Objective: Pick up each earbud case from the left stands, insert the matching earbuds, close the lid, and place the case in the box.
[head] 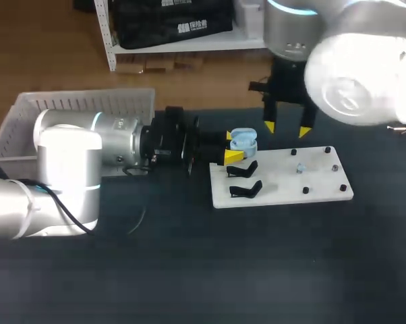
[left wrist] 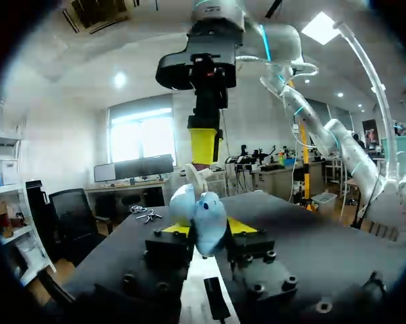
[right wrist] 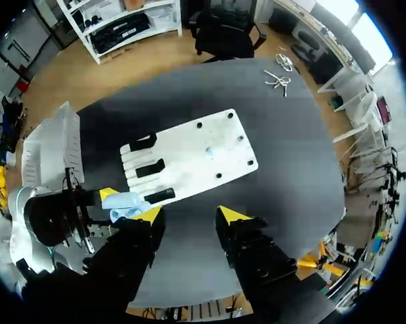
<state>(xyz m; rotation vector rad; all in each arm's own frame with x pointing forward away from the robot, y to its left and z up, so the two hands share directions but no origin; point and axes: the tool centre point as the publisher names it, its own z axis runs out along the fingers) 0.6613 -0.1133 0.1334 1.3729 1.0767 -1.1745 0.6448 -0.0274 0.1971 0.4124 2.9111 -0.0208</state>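
Pale-blue glossy rounded earbud case, lid raised, clamped btwn yellow tips of L gripper at stand end of flat white board w/ curved black stands. R gripper part open, holding nothing. Only L wrist view shows it hanging above case.

Black table, white board, white basket

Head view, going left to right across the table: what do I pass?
The white box → left arm → earbud case, held in the left hand → right hand, open behind the white board.
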